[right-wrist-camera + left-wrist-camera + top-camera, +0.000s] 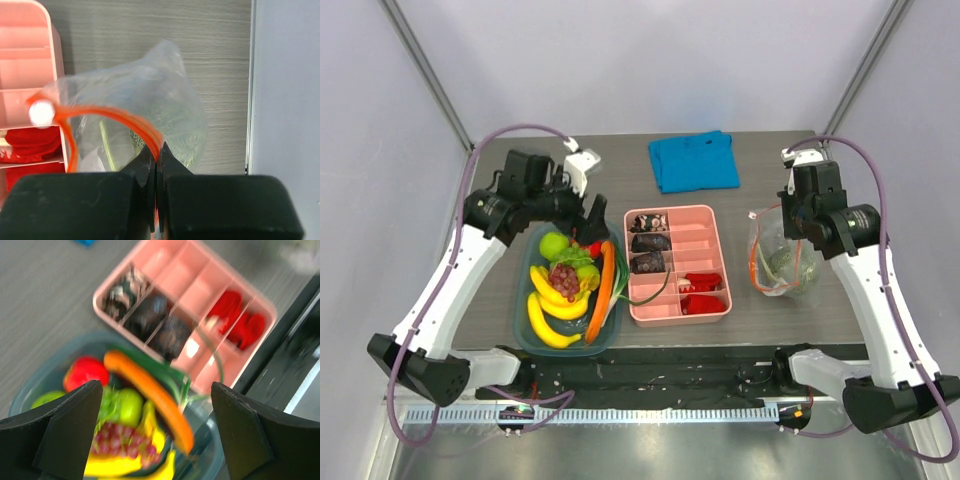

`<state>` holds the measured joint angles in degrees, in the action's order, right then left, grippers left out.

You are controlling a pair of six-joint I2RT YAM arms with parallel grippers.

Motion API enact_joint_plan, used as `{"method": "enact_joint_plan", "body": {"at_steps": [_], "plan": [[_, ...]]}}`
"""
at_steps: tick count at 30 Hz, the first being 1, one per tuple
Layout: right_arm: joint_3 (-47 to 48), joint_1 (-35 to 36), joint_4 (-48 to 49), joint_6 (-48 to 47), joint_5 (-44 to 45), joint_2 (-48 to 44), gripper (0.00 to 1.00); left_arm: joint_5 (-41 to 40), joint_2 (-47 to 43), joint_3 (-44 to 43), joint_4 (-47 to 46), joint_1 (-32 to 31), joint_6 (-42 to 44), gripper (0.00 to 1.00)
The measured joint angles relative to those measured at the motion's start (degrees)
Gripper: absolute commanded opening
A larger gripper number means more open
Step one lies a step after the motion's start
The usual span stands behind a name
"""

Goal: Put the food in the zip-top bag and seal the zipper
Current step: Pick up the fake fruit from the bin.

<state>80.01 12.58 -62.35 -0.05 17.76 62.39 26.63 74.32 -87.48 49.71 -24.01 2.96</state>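
My left gripper (pixel 592 222) (pixel 156 390) hangs open over a teal tray (pixel 520 322) of toy food, its jaws wide apart with nothing between them. Under it lie a green apple (pixel 553 244) (pixel 127 405), a grape bunch (pixel 564 278) (pixel 117 440) and a small red fruit (pixel 85 372). At the right, the clear zip-top bag (pixel 790 275) (pixel 150 90) stands with its mouth open and a netted melon (pixel 786 262) (pixel 172 137) inside. My right gripper (pixel 786 222) (pixel 156 152) is shut on the orange-red zipper (pixel 754 255) (pixel 110 117) at the mouth's rim.
An orange carrot (pixel 604 290) (pixel 150 390) and yellow bananas (pixel 550 322) share the teal tray. A pink compartment tray (pixel 715 225) (pixel 200 290) with dark and red pieces sits between the tray and the bag. A blue cloth (pixel 694 160) lies at the back.
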Motion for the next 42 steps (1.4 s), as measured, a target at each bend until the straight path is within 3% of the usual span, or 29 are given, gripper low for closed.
{"method": "enact_joint_plan", "body": {"at_steps": [10, 18, 27, 32, 34, 35, 42], "plan": [[-4.15, -3.19, 1.09, -2.78, -6.43, 6.40, 0.01, -7.91, -3.17, 15.37, 12.98, 0.02, 15.45, 0.88], [-5.73, -6.93, 1.68, -4.15, -12.35, 10.54, 0.01, -9.99, -1.70, 17.09, 13.84, 0.00, 20.22, 0.84], [-5.53, -7.82, 0.48, -4.46, -20.22, 11.15, 0.02, -18.47, 1.95, 18.40, 9.14, 0.00, 21.35, 0.73], [-5.35, -7.85, -0.44, -4.85, -21.86, 11.15, 0.21, -21.64, 8.52, 17.86, 5.75, 0.00, 21.64, 0.69], [-5.33, -7.87, -0.68, -5.33, -21.97, 11.15, 0.34, -22.23, 11.19, 17.86, 4.87, 0.00, 21.94, 0.63], [-5.33, -7.89, -0.83, -5.42, -22.01, 11.15, 0.36, -22.43, 12.20, 17.86, 4.50, 0.00, 22.05, 0.59], [-5.33, -7.96, -1.25, -5.86, -22.25, 11.10, 0.27, -20.59, 14.80, 16.74, 4.59, -0.28, 22.82, 0.15]]}}
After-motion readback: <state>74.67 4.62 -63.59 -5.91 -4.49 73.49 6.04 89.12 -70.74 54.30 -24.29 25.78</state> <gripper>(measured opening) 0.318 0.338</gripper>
